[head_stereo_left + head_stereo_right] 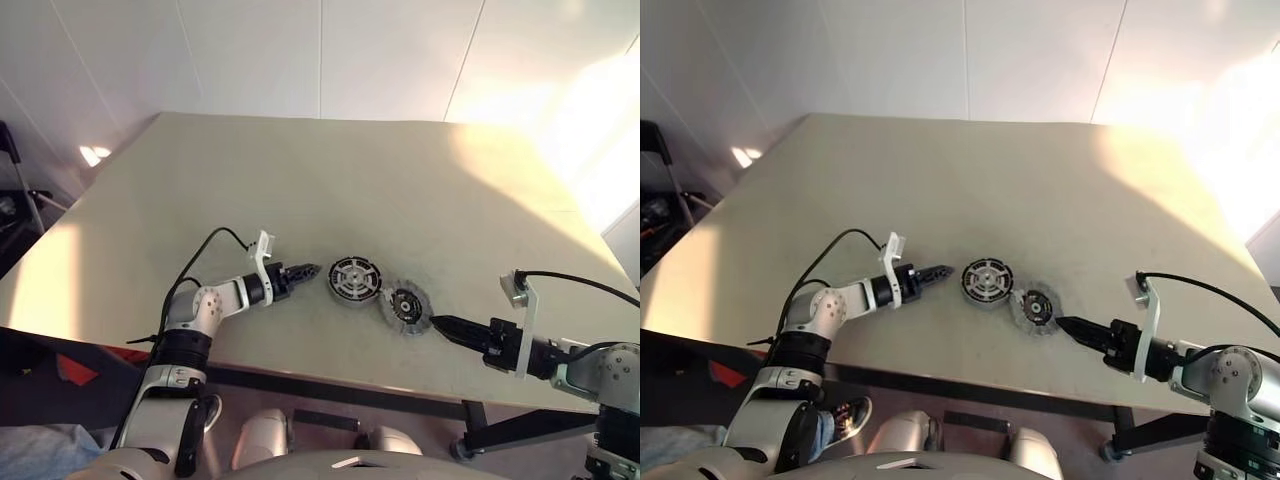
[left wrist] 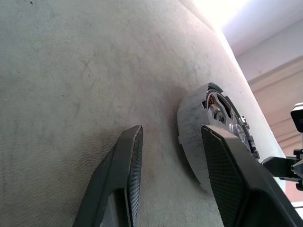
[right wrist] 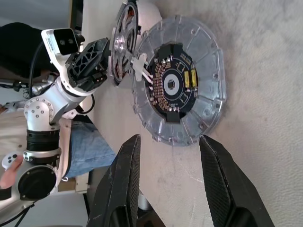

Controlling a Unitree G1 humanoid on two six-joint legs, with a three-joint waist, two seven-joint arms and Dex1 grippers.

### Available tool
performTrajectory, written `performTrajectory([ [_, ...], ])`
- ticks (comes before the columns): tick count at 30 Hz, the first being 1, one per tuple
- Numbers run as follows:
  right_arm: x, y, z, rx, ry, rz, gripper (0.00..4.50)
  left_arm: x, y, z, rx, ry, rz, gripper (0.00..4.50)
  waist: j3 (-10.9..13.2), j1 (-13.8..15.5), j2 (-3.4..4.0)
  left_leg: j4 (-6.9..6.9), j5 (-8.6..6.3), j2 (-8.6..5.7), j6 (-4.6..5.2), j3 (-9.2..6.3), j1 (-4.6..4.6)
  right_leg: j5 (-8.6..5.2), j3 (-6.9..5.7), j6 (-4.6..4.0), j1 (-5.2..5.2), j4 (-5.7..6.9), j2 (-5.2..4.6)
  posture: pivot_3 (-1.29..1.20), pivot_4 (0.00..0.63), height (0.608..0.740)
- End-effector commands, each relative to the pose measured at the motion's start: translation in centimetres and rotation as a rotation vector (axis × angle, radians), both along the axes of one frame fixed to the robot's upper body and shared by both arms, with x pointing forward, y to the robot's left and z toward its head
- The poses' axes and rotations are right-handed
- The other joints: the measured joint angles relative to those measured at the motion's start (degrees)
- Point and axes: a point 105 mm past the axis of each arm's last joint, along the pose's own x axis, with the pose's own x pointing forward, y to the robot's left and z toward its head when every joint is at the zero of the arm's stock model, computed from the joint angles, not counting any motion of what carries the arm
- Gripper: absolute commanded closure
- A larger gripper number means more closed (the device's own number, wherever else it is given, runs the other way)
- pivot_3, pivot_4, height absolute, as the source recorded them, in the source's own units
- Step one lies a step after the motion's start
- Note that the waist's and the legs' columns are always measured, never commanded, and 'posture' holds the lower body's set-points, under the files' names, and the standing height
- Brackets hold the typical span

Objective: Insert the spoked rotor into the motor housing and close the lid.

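1. You are looking at a beige table [image 1: 300,190] carrying two round parts side by side near its front edge, their rims touching or nearly touching.
2. The motor housing [image 1: 355,279] is lying flat as the left one of the pair, a dark ring with a silvery spoked face showing on top; in the left wrist view, coppery windings are peeking out inside its pale rim.
3. I cannot tell whether the spoked rotor is sitting inside the housing.
4. The lid [image 1: 406,307] is lying flat just right of the housing, a pale grey disc with radial ribs and a dark round circuit board at its centre, facing up.
5. Your left pincer [image 1: 305,271] is hovering low over the table just left of the housing, its tips pointing at the housing's rim. Its fingers are standing partly apart and are gripping nothing; the housing's edge is showing between them, a little way ahead.
6. Your right pincer [image 1: 442,324] is sitting just right of the lid, pointing at it, its fingers partly spread and empty, with the lid lying just ahead of the tips.
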Motion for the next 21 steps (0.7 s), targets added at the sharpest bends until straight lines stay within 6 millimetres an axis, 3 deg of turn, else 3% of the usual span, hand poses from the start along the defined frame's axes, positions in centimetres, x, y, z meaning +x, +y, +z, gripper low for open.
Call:
performTrajectory([
  [1, -0.4, 0.6, 1.0, 0.013, -0.039, 0.036, 2.35, -0.5, 0.8, -1.4, 0.055, 0.045, 0.012, 2.40, 0.00, -0.03, 0.00, -0.07, 0.00, 0.00, -0.01, 0.00, 0.05, -0.01, 0.00, 0.01, 0.04, -0.09, 0.00, 0.00, 0.000, 0.740],
  [5, -0.3, 0.9, 0.5, 0.010, -0.022, 0.031, 2.35, -0.5, 0.8, -1.3, 0.056, 0.044, 0.010, 2.40, -0.04, -0.07, -0.02, -0.53, 0.02, -0.05, -0.03, 0.00, 0.25, -0.01, -0.01, 0.08, 0.32, -0.66, 0.01, 0.00, 0.000, 0.740],
  [21, -0.7, 2.1, -0.6, -0.022, -0.013, 0.058, 2.35, -0.7, 1.2, -1.2, 0.064, 0.044, 0.019, 2.40, -0.19, -0.24, -0.18, -0.87, 0.03, -0.09, -0.08, 0.00, 0.32, -0.01, -0.01, 0.08, 0.32, -0.76, 0.02, 0.00, 0.000, 0.740],
])
